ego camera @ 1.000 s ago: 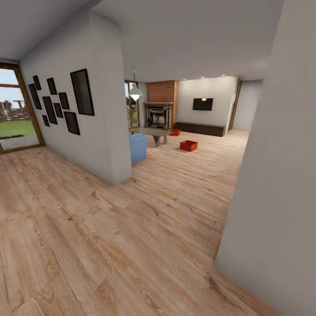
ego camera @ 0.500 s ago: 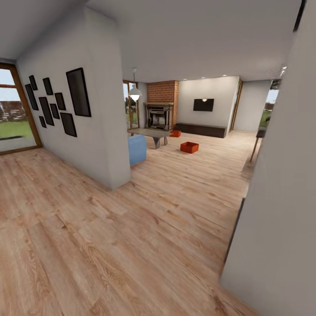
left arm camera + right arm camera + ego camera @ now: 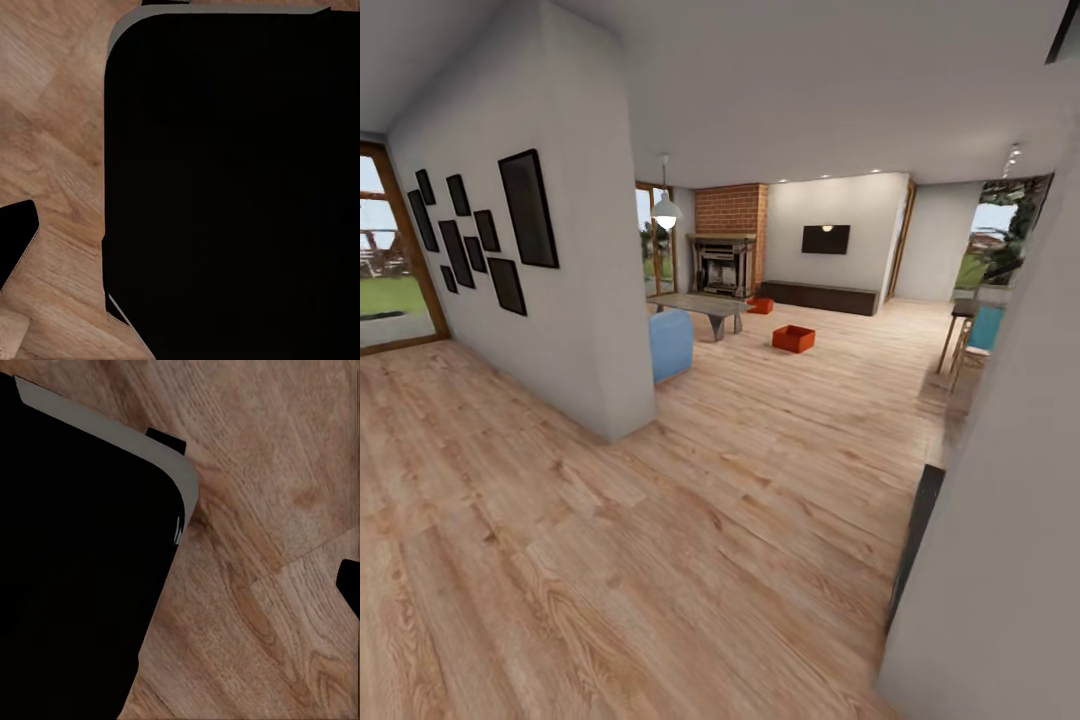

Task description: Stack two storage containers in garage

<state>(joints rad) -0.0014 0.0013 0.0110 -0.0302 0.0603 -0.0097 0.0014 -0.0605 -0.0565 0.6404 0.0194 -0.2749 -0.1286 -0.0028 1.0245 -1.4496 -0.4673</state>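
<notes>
Head view gives you both storage containers: the nearer storage container [image 3: 793, 338] on the plank floor [image 3: 660, 540], the farther storage container [image 3: 760, 304] just past the coffee table [image 3: 700, 303]. Jaw state you cannot tell; a black body [image 3: 232, 187] blocks the wrist views.

A home, seen from a hallway into the living room: light wood-plank floor [image 3: 690, 520], a red brick fireplace [image 3: 726, 250], a black wall TV [image 3: 825, 239], a low dark cabinet [image 3: 818, 295], a coffee table [image 3: 700, 305], and framed pictures [image 3: 480, 235] on a white wall.
</notes>
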